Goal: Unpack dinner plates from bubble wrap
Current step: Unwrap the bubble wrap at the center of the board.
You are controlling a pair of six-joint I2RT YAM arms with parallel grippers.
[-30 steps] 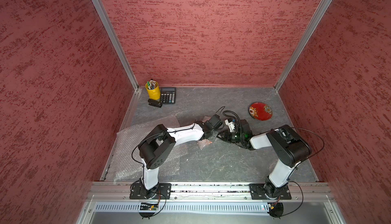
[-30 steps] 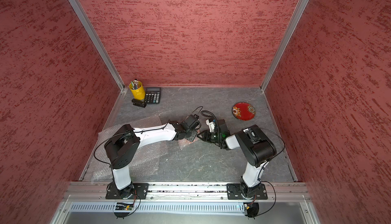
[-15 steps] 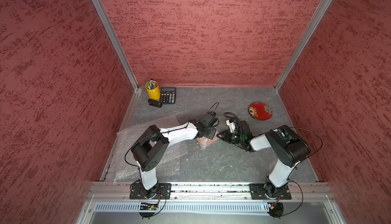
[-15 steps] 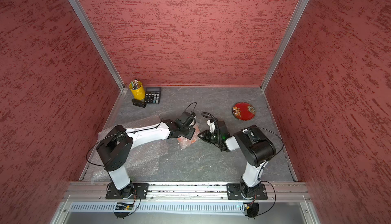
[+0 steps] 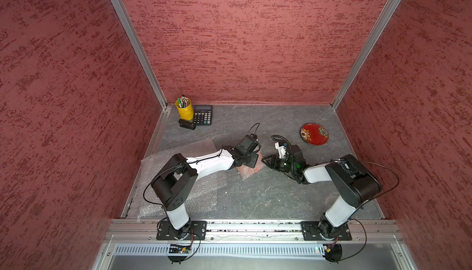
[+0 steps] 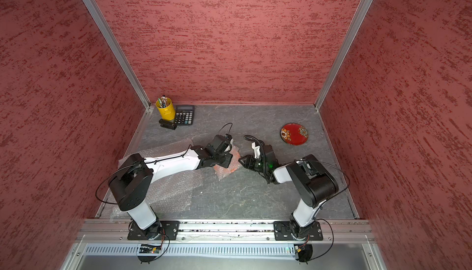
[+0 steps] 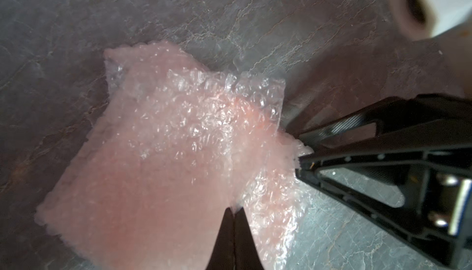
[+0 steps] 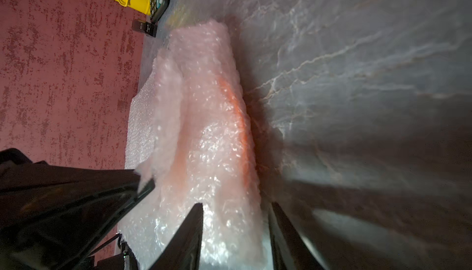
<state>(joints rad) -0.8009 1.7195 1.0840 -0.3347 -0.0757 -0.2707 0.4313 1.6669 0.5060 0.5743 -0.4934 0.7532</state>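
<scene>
the orange plate [image 8: 237, 118] sits inside bubble wrap [image 5: 251, 171] in the middle of the table [image 5: 255, 199]. the left gripper [image 7: 233, 212] is pinched tight on the wrap's edge. the right gripper [image 8: 236, 206] has its jaws apart around another edge. the red plate [image 5: 314, 134] lies bare near the far right corner. a loose sheet [image 5: 201, 192] lies by the left edge.

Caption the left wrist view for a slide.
The left gripper pinches the bubble wrap, an orange tint showing through, and the right gripper, jaws open, flanks its corner.
</scene>
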